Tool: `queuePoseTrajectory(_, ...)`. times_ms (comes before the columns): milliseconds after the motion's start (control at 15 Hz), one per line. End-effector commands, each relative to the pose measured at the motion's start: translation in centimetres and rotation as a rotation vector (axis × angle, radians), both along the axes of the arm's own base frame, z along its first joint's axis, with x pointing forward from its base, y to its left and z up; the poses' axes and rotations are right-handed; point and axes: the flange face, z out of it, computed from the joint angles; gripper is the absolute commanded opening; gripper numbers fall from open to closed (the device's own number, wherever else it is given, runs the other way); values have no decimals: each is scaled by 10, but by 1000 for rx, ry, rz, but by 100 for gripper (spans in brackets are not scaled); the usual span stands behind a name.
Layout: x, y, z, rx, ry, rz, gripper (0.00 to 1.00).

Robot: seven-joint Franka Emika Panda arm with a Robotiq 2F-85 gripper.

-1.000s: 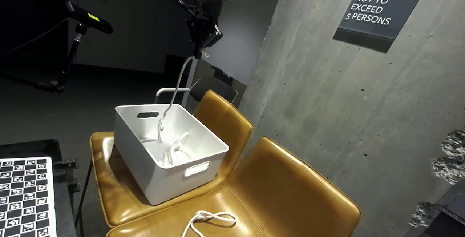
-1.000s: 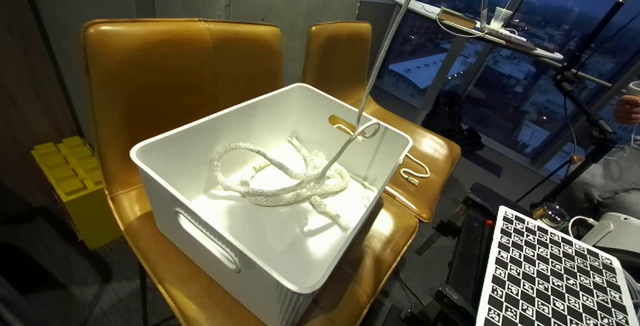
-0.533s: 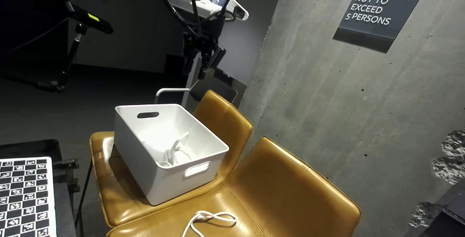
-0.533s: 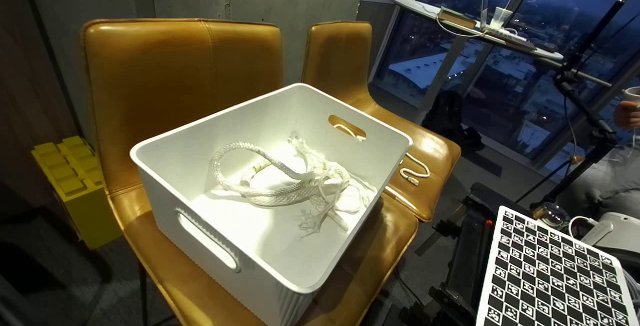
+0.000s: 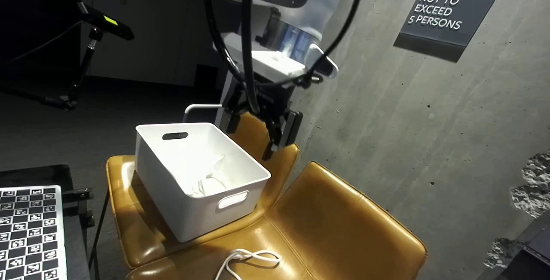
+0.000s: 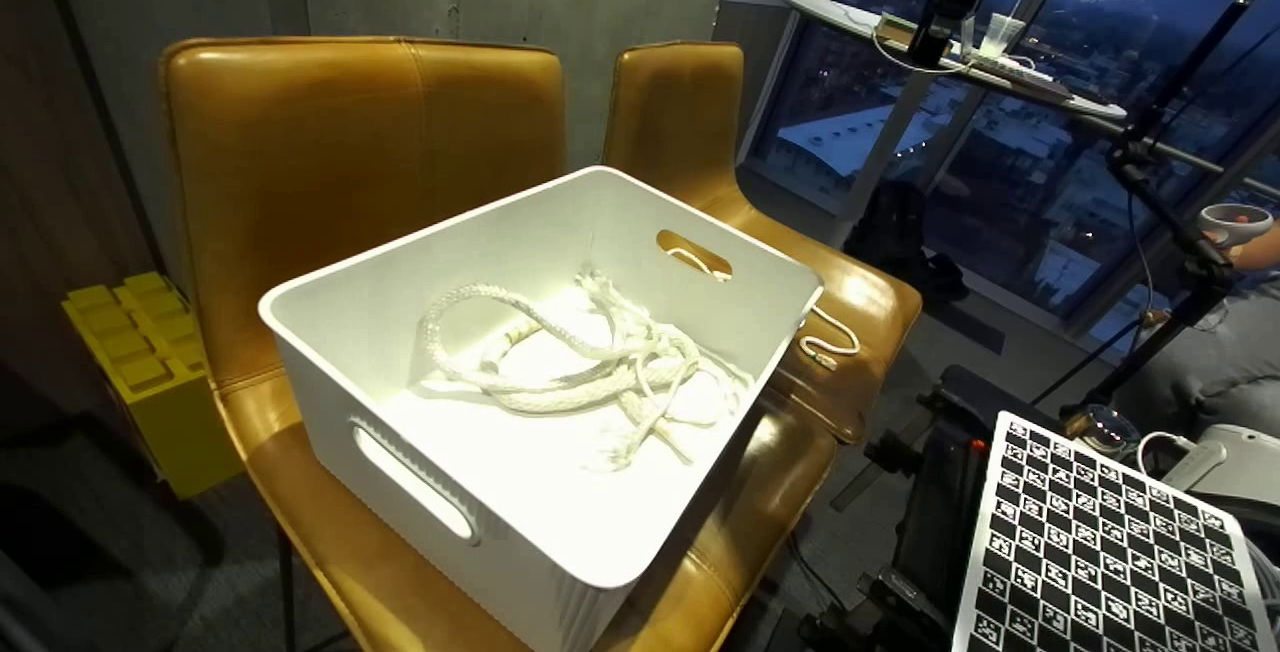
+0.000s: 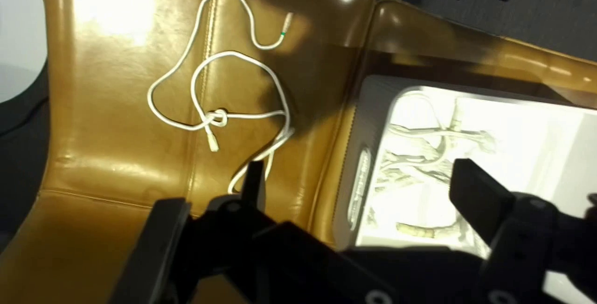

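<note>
Gripper (image 7: 360, 183) spread wide, nothing in it, hanging above cord (image 7: 217, 117) and bin (image 6: 520, 562). Cord's lying on chair (image 7: 126, 150), loosely looped and knotted, green mark near one tip. Bin sits beside it on next chair (image 6: 360, 122), bunch of white rope (image 6: 560, 397) coiled and tangled inside.

The pincer (image 7: 360, 185) is black. The chair (image 7: 126, 148) is tan. The cord (image 7: 217, 117) is white, with a green band (image 7: 282, 34) at the end nearest the chair's front edge. The bin (image 6: 530, 577) is white, ribbed at one corner. The rope (image 6: 565, 398) inside is off-white and braided. The board (image 6: 1110, 547) is black-and-white checkered.
</note>
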Motion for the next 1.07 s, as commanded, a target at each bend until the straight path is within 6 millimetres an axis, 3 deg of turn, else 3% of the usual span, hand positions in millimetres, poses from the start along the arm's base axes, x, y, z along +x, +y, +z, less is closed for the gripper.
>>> queuePoseTrajectory(0, 0, -47, -45, 12, -28, -15, 100)
queuePoseTrajectory(200, 10, -72, -89, -4, -52, -44, 100)
queuePoseTrajectory(467, 36, -86, -152, -41, -88, -70, 100)
queuePoseTrajectory(733, 62, -82, -212, -68, -109, -86, 100)
queuePoseTrajectory(1000, 90, -60, -247, -67, -122, -97, 100)
